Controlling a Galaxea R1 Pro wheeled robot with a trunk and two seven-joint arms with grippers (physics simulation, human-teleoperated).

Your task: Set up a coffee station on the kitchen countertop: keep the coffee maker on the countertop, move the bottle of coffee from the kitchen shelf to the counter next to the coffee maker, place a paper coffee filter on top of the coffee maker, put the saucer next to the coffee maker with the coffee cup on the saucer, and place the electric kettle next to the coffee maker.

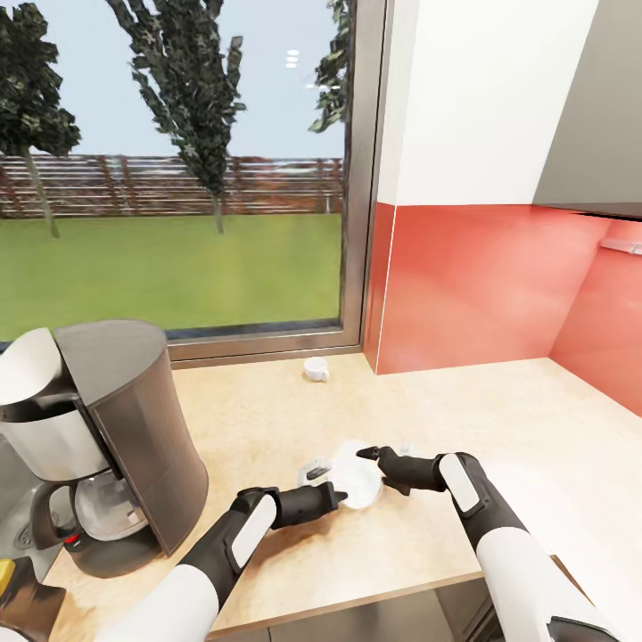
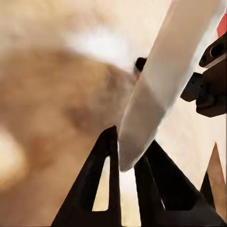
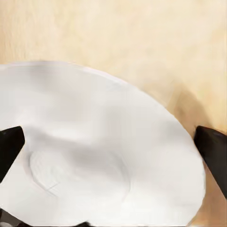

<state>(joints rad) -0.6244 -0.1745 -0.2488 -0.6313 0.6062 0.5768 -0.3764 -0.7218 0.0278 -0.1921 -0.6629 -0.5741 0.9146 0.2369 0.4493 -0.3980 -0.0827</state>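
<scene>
The white saucer (image 1: 358, 487) is near the front of the beige kitchen countertop (image 1: 499, 419), right of the coffee maker (image 1: 125, 428). My left gripper (image 1: 333, 496) is shut on the saucer's near rim; in the left wrist view the saucer (image 2: 156, 94) runs edge-on and tilted between the fingers (image 2: 106, 161). My right gripper (image 1: 369, 456) hovers open over the saucer's far side, its fingertips (image 3: 10, 145) spread either side of the saucer (image 3: 104, 142). The small white coffee cup (image 1: 316, 368) stands by the window sill, apart from both grippers.
A glass carafe (image 1: 98, 504) sits under the coffee maker's basket. A steel sink (image 1: 13, 526) shows at the left edge, with a dark object with a yellow part (image 1: 11, 578) below it. The red backsplash (image 1: 499, 285) closes the counter's back and right.
</scene>
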